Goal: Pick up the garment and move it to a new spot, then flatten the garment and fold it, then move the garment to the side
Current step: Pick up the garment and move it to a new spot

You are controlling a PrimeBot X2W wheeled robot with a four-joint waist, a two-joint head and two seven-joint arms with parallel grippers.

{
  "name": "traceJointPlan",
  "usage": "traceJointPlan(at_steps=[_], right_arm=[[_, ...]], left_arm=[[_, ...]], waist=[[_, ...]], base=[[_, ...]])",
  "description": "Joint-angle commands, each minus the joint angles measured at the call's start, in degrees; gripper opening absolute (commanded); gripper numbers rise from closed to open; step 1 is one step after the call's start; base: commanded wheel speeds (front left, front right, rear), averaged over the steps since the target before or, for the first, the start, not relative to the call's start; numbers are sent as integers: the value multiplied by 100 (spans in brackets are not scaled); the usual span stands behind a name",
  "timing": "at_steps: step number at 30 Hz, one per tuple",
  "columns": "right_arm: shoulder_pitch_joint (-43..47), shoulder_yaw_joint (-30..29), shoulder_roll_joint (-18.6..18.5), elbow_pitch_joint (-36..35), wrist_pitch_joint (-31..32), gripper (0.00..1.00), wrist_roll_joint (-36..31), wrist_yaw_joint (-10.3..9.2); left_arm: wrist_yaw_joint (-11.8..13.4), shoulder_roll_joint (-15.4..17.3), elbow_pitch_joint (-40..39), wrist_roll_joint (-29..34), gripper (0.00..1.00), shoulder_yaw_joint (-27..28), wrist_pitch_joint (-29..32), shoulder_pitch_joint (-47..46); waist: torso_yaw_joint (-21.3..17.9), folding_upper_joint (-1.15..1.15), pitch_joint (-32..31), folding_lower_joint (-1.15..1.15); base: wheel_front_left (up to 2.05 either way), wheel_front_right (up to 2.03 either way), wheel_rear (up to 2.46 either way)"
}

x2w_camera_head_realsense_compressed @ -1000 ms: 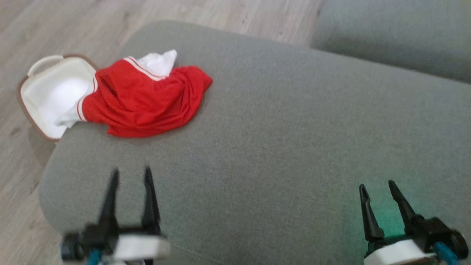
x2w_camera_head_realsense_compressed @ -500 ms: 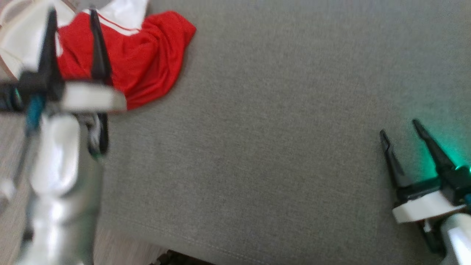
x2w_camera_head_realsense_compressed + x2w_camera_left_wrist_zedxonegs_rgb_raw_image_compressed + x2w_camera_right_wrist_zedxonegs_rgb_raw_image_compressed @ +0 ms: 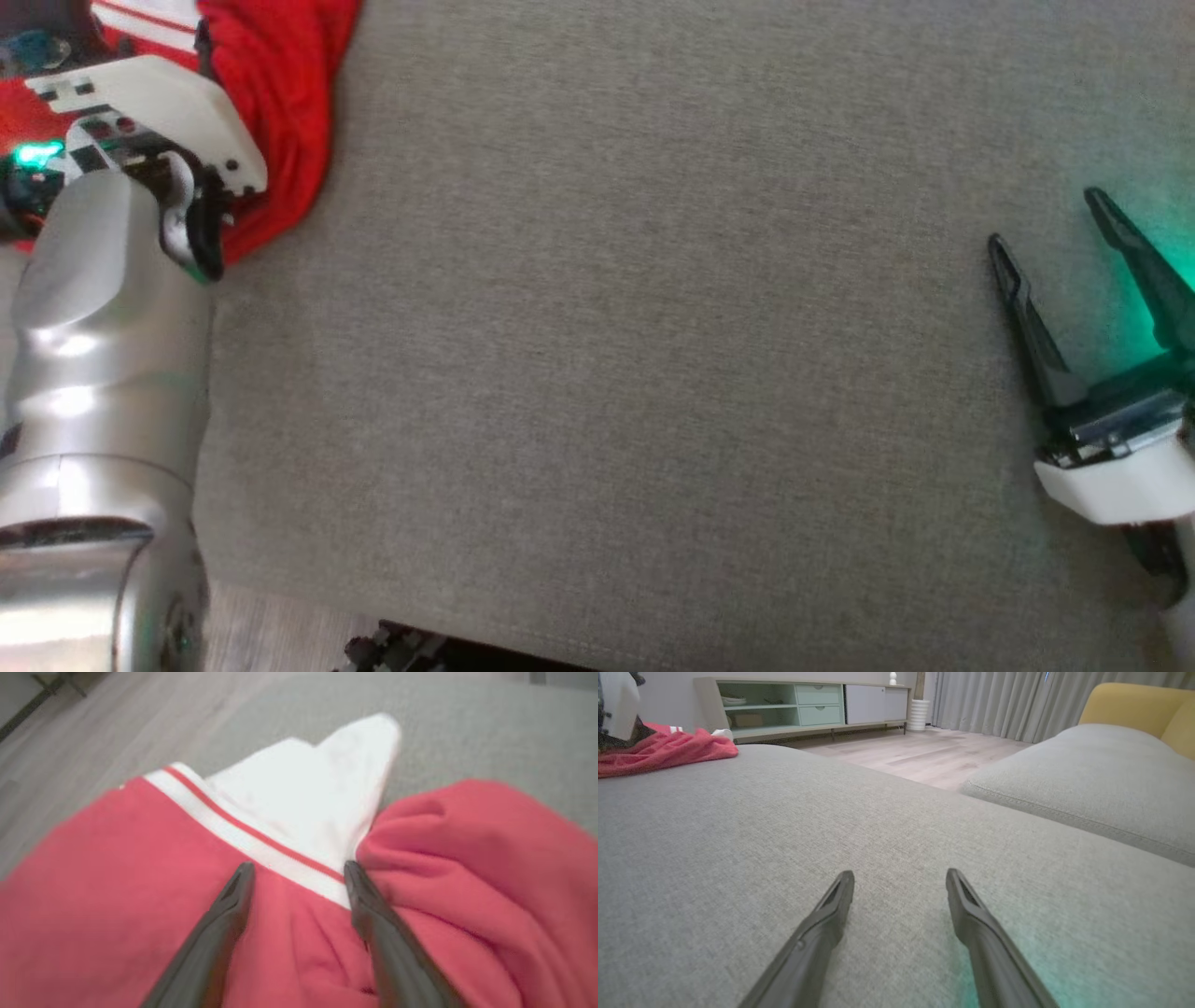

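Note:
The garment [image 3: 280, 103] is a crumpled red piece with white, red-striped trim and a white part, lying at the top left of the grey cushion [image 3: 653, 373]. In the left wrist view the garment [image 3: 140, 896] lies right under my left gripper [image 3: 299, 870], whose fingers stand open just above the striped band with nothing between them. In the head view the left arm's white wrist housing [image 3: 140, 103] covers part of the cloth and its fingertips show just past it. My right gripper [image 3: 1046, 219] hovers open over bare cushion at the far right, seen also in its wrist view as right gripper [image 3: 900, 879], far from the garment [image 3: 668, 749].
A second grey cushion [image 3: 1087, 779] lies beyond a gap to the right, with a yellow seat [image 3: 1134, 704] behind it. Wooden floor [image 3: 915, 756], a low cabinet [image 3: 803, 704] and curtains [image 3: 994, 700] stand beyond. The cushion's front edge [image 3: 392, 607] runs along the bottom of the head view.
The head camera has tipped down and shifted. My left arm has reached forward over the red garment; its fingers have stayed open. The right gripper has stayed open over the cushion.

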Motion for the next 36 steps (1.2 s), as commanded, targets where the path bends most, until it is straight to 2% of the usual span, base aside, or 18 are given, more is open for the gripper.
traceJointPlan(at_steps=[1,2,3,4,5,11,15,18,26,31,36], right_arm=[[-7,56,-182,407,72,100,-2,-5],[-28,50,-173,409,72,100,-3,-5],[-45,34,-157,413,72,100,-3,-5],[-54,17,-140,419,72,100,-2,-5],[-62,8,-121,428,72,100,0,-5],[-132,76,141,548,72,100,20,-5],[-147,142,348,642,72,100,34,-5],[-113,203,682,769,72,100,63,-5],[166,210,1386,979,72,100,114,-5],[405,169,1696,1010,72,100,102,-5],[585,160,1857,996,72,100,86,-5]], left_arm=[[13,406,129,0,100,140,74,-155],[35,434,219,20,100,125,-21,-179],[30,444,327,51,71,85,-79,-185],[12,442,428,69,31,50,-126,-192],[-16,440,498,72,0,30,-212,-207],[-15,612,585,224,0,-121,-1285,-344],[-76,702,594,321,0,-239,-1688,-435],[-184,848,518,461,0,-414,-2047,-576],[-488,933,-27,771,0,-896,-2244,-910],[-699,738,-614,826,0,-1228,-2131,-1107],[-807,464,-1260,736,0,-1547,-1889,-1161]], waist=[[-157,0,141,0],[-187,0,160,0],[-206,0,167,0],[-218,0,168,0],[-228,0,159,0],[-319,0,-178,0],[-390,0,-516,0],[-564,0,-1063,0],[-1202,0,-2213,0],[-1733,0,-2723,0],[-2289,0,-3022,0]], base=[[0,0,0],[0,0,0],[0,0,0],[0,0,0],[0,0,0],[0,0,0],[0,0,0],[0,0,0],[0,0,0],[0,0,0],[0,0,0]])
